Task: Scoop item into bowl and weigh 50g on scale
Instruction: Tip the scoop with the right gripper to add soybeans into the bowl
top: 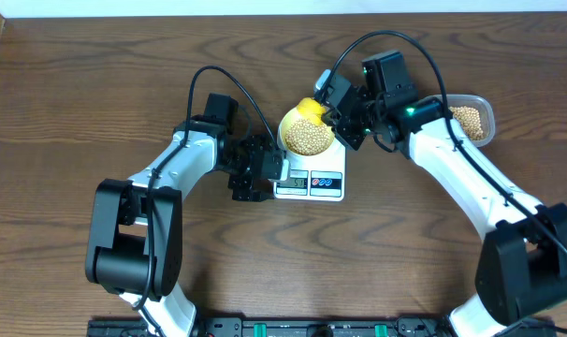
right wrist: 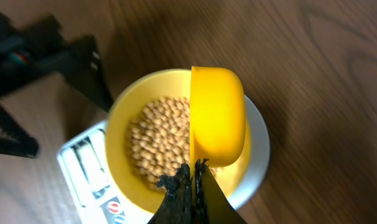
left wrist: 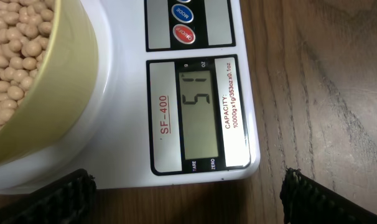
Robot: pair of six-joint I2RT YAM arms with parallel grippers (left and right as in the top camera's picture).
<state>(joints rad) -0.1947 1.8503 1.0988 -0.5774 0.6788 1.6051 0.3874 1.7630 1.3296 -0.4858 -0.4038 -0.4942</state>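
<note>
- Black fingers (left wrist: pixel 58 199) of the left tool (left wrist: pixel 185 202) are seen wide apart at the bottom edge of the left wrist view, and nothing is gripped between them.
- Just ahead of them the display end of the scale (left wrist: pixel 244 93) is found; its display (left wrist: pixel 198 112) is lit, but the digits are only partly formed and cannot be read with certainty.
- The bowl (left wrist: pixel 70 93) is set on the scale and is well filled with beans (left wrist: pixel 14 56).
- The right tool (right wrist: pixel 190 183) is clamped on a yellow scoop (right wrist: pixel 216 115), which is held turned on its side over the bowl.
- More beans are kept in a clear tub (top: pixel 487 117) on the counter (top: pixel 78 94), beside the right arm and well apart from the scale.
</note>
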